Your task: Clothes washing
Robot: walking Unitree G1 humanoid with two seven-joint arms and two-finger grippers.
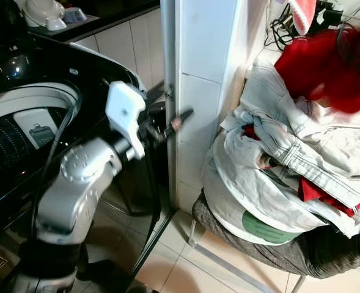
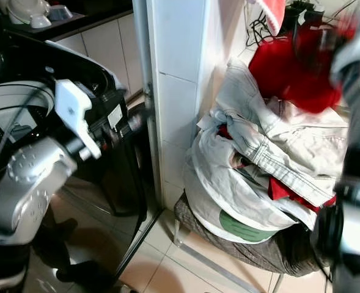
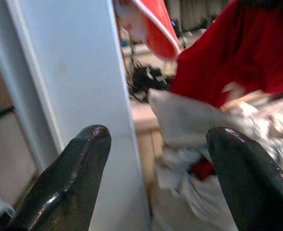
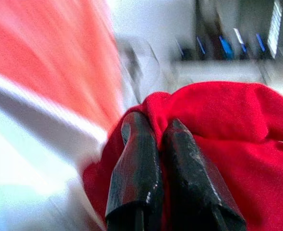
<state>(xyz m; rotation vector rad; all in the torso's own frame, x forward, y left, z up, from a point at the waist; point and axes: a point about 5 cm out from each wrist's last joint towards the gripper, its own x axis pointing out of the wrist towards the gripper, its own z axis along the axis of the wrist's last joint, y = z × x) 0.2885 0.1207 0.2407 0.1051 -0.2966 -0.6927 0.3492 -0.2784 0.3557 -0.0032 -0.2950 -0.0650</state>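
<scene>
Right hand [image 4: 153,130] is clamped on the red garment [image 1: 326,67], which is motion-blurred above the laundry pile [image 1: 277,177]. Left hand [image 3: 155,159] is spread wide, holding nothing, near the white pillar [image 1: 201,73].

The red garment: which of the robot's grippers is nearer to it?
Right. The right gripper pinches the red garment in its fingers; the left gripper hangs open by the white pillar, apart from the pile.

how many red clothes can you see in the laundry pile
2 at least: a red garment on top, gripped by the right hand, and red fabric poking out under the pale denim jacket. Those peeks may be one item; more may be buried.
</scene>
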